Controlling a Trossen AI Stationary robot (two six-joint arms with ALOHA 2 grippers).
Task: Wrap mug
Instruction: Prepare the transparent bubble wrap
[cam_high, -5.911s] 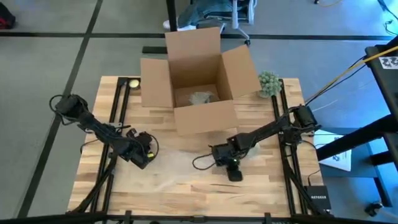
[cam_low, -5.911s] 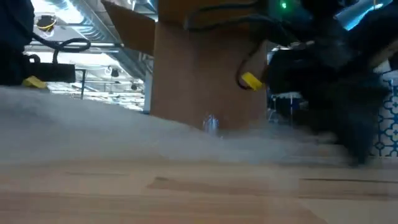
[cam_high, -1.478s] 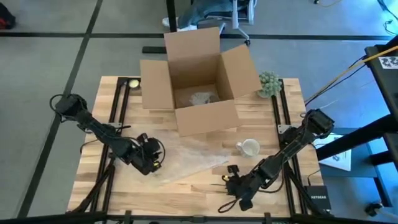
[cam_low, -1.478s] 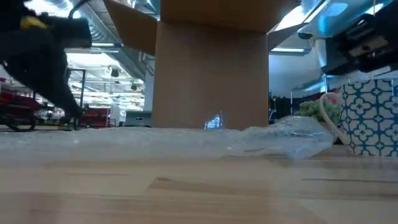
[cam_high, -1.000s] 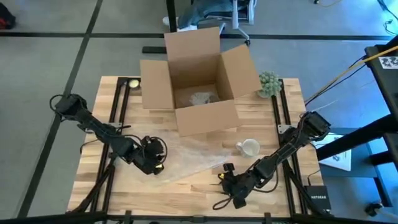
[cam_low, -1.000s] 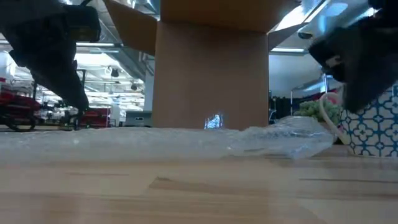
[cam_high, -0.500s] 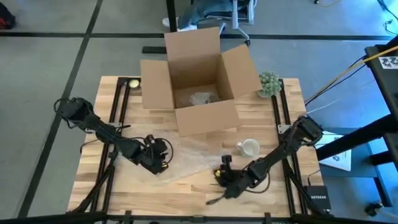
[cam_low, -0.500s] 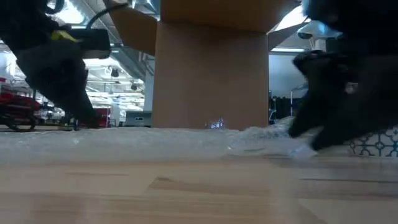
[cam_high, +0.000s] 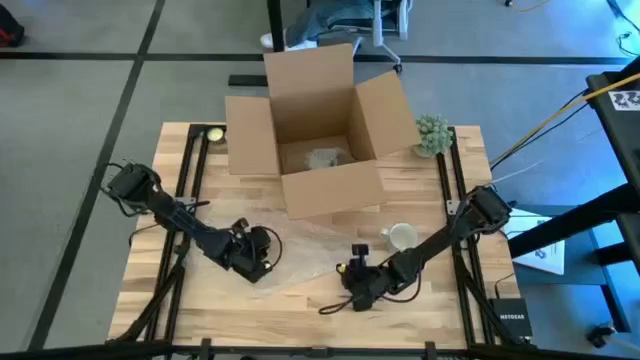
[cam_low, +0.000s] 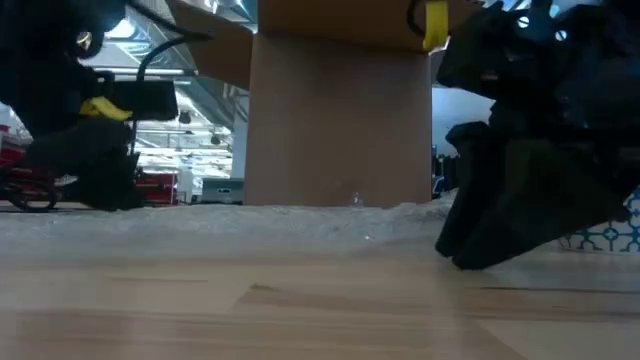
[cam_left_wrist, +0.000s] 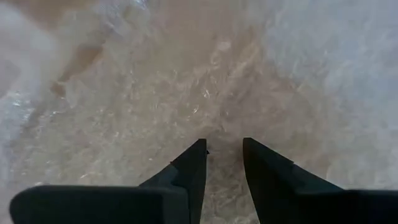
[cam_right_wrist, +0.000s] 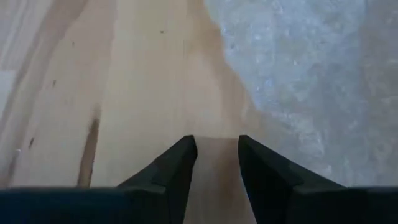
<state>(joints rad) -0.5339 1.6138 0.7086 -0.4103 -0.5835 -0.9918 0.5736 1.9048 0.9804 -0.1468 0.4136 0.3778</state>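
left gripper (cam_left_wrist: 224, 146): we see fingers slightly parted, holding nothing, over crinkly clear bubble wrap (cam_high: 305, 250)
right gripper (cam_right_wrist: 217, 143): narrow gap, empty, above bare wood table (cam_high: 440, 300) at the wrap's edge
mug (cam_high: 401, 236): white, just right of the wrap

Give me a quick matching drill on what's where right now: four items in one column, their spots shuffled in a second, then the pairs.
Items:
1. mug
2. cardboard box
3. left hand
4. right hand

Places:
A. open, at the table's far middle
B. over bare wood, just off the bubble wrap's edge
C. low over the bubble wrap's left part
D. on the table between the box and the right arm

Pairs: 1-D, 2-A, 3-C, 4-B
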